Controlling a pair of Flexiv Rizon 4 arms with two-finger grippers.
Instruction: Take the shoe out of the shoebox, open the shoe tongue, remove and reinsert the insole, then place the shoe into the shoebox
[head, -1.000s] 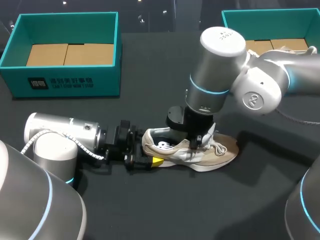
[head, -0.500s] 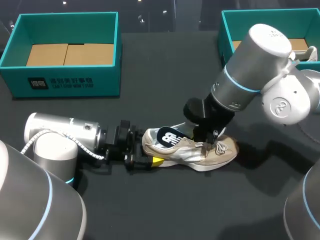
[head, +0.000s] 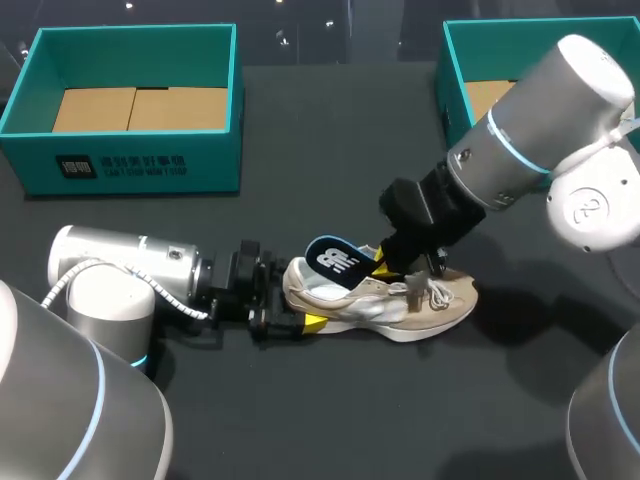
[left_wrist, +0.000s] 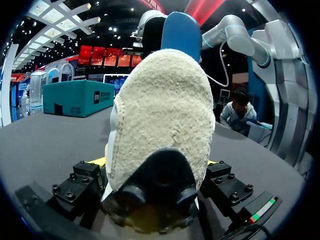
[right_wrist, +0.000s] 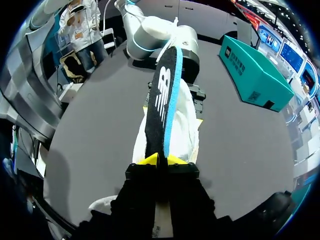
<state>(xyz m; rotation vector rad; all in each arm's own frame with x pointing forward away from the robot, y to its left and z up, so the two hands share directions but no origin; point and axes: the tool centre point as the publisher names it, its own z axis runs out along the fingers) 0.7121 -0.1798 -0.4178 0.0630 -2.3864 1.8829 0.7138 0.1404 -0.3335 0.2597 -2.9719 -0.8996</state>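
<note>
A beige shoe (head: 400, 305) lies on its sole on the dark table, toe to the right. Its dark blue insole (head: 335, 262) sticks up and out of the opening, tilted over the heel. My right gripper (head: 385, 258) is shut on the insole's middle, just above the tongue; in the right wrist view the insole (right_wrist: 159, 110) runs ahead from between the yellow tips of the right gripper (right_wrist: 161, 159). My left gripper (head: 295, 315) lies low at the heel (left_wrist: 165, 115), open, with the heel between its fingers.
A teal shoebox (head: 130, 160) with a cardboard floor stands at the back left. A second teal shoebox (head: 455, 70) stands at the back right, partly behind my right arm. Bare dark table lies in front of the shoe.
My right arm has swung right and lifted, drawing the insole up out of the shoe. The left arm and the shoe have stayed put.
</note>
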